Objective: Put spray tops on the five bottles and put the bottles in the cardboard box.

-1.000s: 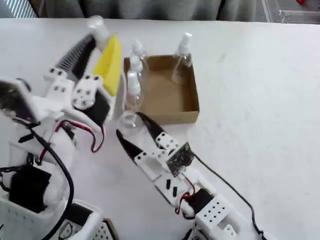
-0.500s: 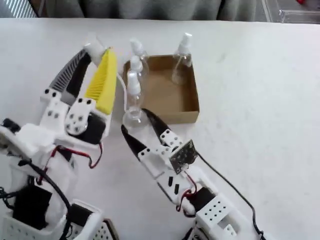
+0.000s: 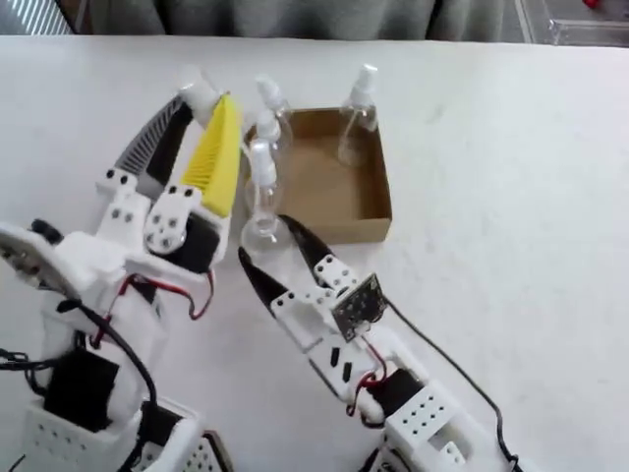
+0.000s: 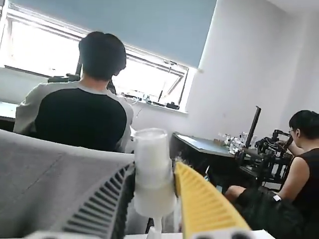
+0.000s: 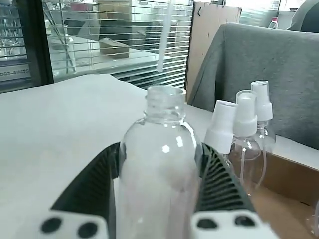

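Note:
My left gripper (image 3: 201,93), with one yellow and one grey ribbed finger, is shut on a white spray top (image 3: 195,87) (image 4: 152,169) held up in the air left of the cardboard box (image 3: 329,192). Its thin dip tube (image 5: 164,35) hangs above the mouth of an uncapped clear bottle (image 3: 257,228) (image 5: 157,149). That bottle stands on the table at the box's near left corner, with my right gripper (image 3: 262,239) (image 5: 157,189) shut on it, one black finger on each side. Three capped bottles (image 3: 265,128) line the box's left side. Another capped bottle (image 3: 359,118) stands at its far right.
The white table (image 3: 491,197) stretches open to the right of the box. The two arms' bases crowd the near edge, with red and black cables (image 3: 197,295) hanging beside them. People sit at desks in the room behind.
My left gripper has brought the spray top down and nearer to the box, its tube now over the open bottle. The right gripper and the bottle shifted slightly right.

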`<state>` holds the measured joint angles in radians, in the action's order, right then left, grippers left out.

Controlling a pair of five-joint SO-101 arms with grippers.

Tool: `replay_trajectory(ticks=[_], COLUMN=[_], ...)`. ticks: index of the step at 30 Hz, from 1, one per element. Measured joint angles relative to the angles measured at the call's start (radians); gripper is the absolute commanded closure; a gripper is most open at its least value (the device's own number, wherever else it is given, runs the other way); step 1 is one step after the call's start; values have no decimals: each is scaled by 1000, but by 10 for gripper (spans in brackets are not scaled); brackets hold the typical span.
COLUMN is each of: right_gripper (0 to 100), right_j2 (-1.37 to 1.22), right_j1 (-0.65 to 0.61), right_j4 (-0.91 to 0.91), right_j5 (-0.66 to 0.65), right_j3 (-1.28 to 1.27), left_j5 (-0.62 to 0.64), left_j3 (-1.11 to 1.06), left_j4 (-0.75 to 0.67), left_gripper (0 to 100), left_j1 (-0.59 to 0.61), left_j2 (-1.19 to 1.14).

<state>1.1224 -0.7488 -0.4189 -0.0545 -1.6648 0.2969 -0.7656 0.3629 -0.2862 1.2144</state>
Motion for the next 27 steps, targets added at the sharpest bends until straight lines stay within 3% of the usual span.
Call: replay_trajectory(ticks=[20,27], right_gripper=[980,980], right_j2=[0,0], right_j1=[0,0], right_j4=[0,0], right_j5=[0,0], right_j3=[0,0], left_j5=[23,23], left_j3=[-184,-310], left_j4=[-32,-32], left_gripper=[978,977], left_j1=[0,0], left_j2=[9,163])
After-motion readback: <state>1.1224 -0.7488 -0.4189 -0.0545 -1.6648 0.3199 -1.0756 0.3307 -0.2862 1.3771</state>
